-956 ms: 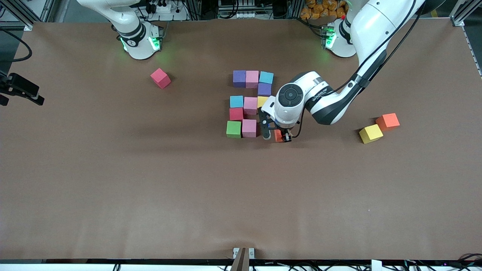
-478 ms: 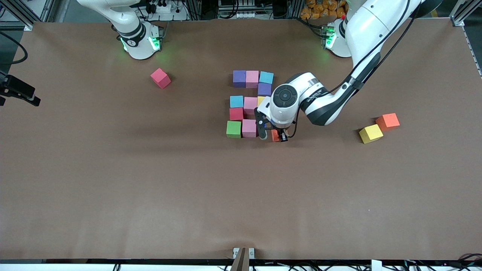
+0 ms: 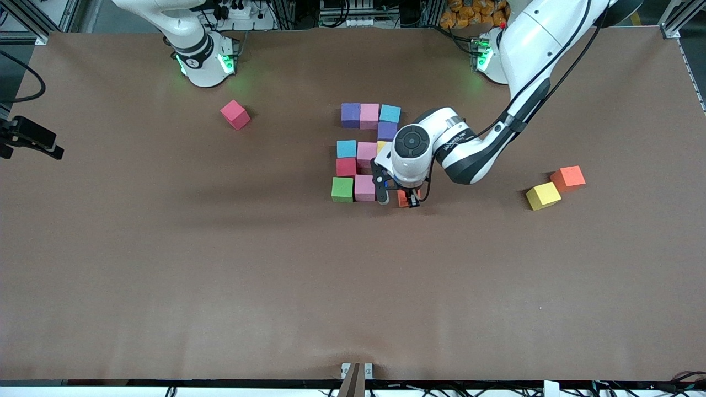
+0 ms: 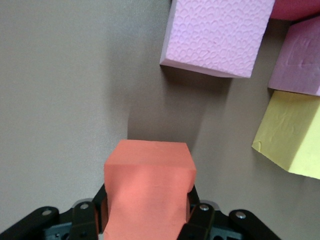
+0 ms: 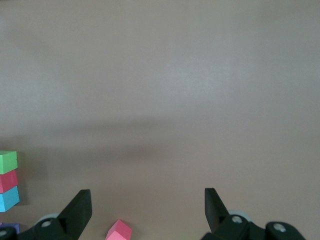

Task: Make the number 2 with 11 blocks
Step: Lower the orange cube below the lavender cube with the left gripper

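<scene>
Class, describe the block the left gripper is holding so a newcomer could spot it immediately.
Find the cluster of mixed-colour blocks mid-table. At its row nearest the front camera, beside the pink block, the left gripper clamps an orange block. It alone sits between fingers; the other orange block lies loose.

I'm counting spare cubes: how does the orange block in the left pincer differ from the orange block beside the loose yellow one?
The orange block in the left pincer is clamped between the fingers beside the pink block of the figure's nearest row. The other orange block lies free toward the left arm's end of the table, touching the loose yellow block. Both are orange cubes of like size.
</scene>
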`<move>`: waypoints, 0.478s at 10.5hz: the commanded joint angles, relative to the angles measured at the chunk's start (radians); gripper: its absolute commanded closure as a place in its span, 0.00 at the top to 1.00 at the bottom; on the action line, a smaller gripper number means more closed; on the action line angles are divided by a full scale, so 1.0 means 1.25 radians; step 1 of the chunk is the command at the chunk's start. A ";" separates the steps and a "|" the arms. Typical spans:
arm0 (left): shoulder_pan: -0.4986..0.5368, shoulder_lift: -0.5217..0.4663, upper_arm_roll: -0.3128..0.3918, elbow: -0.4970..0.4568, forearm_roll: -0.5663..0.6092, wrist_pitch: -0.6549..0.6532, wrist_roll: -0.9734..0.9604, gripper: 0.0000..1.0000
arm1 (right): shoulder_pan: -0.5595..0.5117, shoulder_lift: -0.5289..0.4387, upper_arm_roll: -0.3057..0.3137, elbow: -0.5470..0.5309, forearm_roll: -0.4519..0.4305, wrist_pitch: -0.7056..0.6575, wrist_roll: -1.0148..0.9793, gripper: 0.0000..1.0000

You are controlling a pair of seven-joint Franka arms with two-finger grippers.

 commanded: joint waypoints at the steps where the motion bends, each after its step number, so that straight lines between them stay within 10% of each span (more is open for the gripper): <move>1: -0.017 0.015 0.004 0.020 0.059 -0.011 0.001 0.21 | 0.005 0.015 0.003 0.007 0.004 -0.010 0.002 1.00; 5: -0.043 0.015 0.003 0.020 0.059 -0.008 -0.007 0.19 | 0.043 0.019 0.005 -0.016 -0.055 -0.010 -0.024 1.00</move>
